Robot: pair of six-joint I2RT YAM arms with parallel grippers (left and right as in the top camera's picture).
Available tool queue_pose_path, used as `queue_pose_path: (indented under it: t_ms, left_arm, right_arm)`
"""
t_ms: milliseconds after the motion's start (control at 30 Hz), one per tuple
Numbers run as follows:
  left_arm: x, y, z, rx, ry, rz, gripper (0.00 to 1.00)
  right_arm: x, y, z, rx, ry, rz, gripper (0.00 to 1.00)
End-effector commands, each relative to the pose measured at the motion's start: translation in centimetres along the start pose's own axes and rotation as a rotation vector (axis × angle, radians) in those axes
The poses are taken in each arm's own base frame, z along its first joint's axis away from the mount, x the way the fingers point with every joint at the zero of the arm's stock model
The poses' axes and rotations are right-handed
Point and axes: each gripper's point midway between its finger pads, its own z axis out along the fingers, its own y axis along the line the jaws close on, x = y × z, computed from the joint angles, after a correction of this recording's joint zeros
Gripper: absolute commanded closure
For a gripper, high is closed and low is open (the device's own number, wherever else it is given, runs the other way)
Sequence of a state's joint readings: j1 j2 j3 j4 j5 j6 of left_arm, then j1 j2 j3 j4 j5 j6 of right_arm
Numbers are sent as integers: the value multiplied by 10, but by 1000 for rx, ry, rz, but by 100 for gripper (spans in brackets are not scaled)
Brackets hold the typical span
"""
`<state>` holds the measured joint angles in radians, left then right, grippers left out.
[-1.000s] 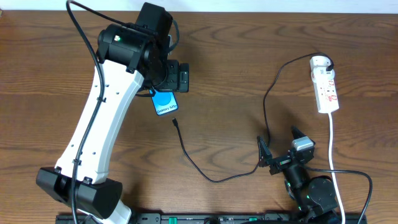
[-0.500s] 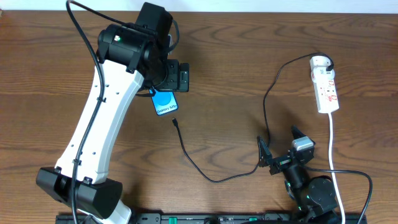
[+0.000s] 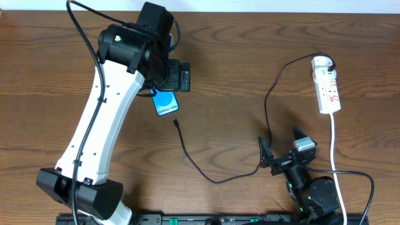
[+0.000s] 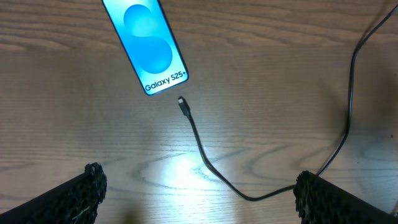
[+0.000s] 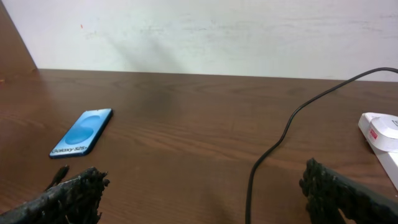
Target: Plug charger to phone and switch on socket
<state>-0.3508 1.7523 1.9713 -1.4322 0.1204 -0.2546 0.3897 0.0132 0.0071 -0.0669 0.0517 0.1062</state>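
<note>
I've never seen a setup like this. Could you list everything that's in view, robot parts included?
phone: one, bright blue screen, black edge, flat on the table beneath the left arm's wrist
charger: one, thin black cable, tip just short of the phone, loops across to the socket's round end
socket: one, white strip with red marks, right side of the table
white cord: one, runs from the socket toward the near edge
table: one, brown wood
wall: white, behind the table
left arm: one, white and black
right arm: one, black
left gripper: open, empty
right gripper: open, empty
</note>
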Motion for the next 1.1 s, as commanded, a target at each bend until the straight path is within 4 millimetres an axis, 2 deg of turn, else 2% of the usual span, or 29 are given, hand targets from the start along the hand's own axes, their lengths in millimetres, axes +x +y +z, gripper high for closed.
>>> queue_pose_path:
  t_ms: [0,400,867,1067]
  left_arm:
    - [-2,2,-3,-12,-16,7,1]
    - [-12,-1,-3,2,-60,9,1]
    - [-13,-2,-3,3,-62,9,2]
    - [-24,-5,-3,20,-105,-41,2]
  right_arm:
    - [2,-1,0,6,5,12,1]
    - [2,-1,0,6,5,12,1]
    - [2,-1,0,6,5,12,1]
    - [2,-1,0,6,5,12,1]
